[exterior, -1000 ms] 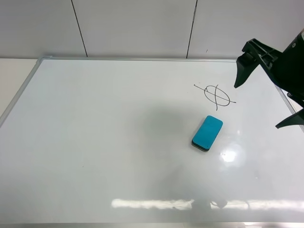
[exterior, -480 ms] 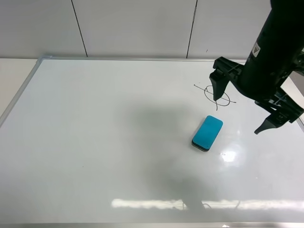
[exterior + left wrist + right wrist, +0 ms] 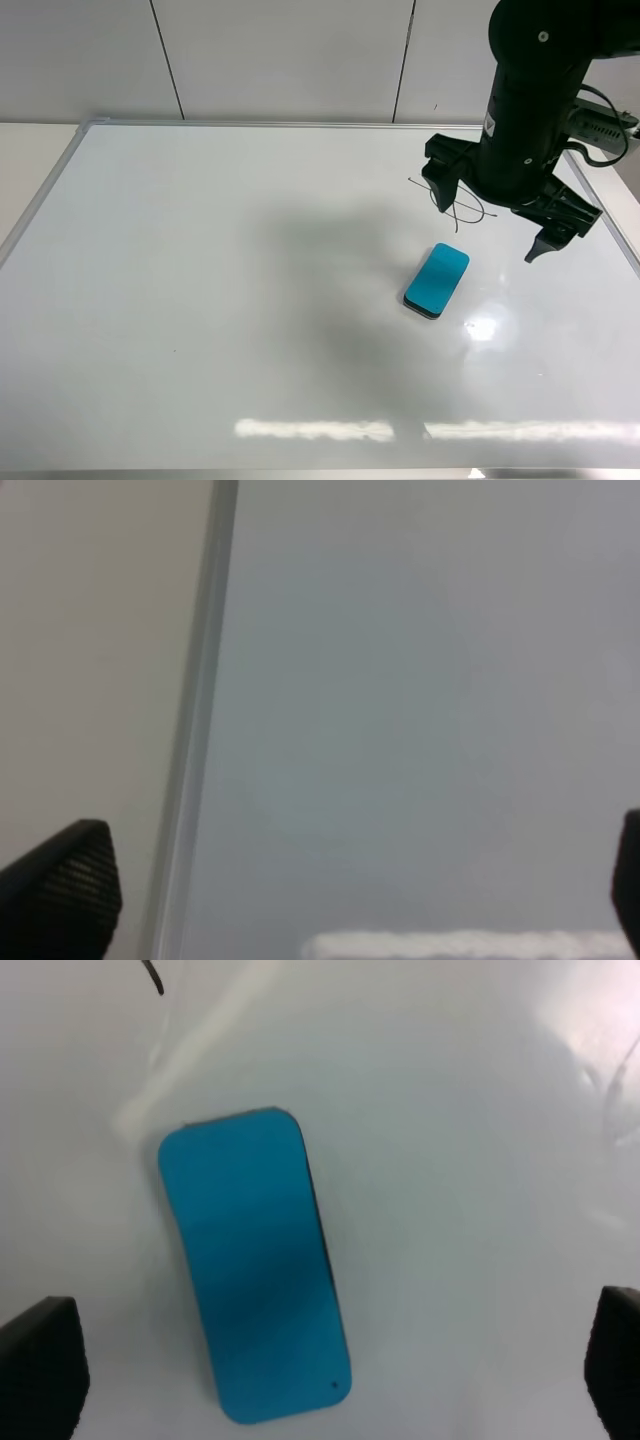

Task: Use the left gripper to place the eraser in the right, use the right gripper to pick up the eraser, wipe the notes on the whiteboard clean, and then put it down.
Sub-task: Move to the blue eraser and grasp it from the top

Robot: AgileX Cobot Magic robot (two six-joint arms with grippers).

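Note:
The teal-blue eraser lies flat on the whiteboard, right of centre. My right gripper is open and hangs above the board just behind and to the right of the eraser, with its jaws spread wide. The arm covers part of the notes. In the right wrist view the eraser lies between the two black fingertips, not touched. My left gripper is open and empty over the board's left frame edge. It is out of the exterior high view.
The cream table borders the board on the left and also shows in the left wrist view. A grey panelled wall stands behind. Black cables hang off the right arm.
My right arm has swung in from the right edge to the left, over the notes, and its open jaws have come closer to the eraser. The eraser has not moved.

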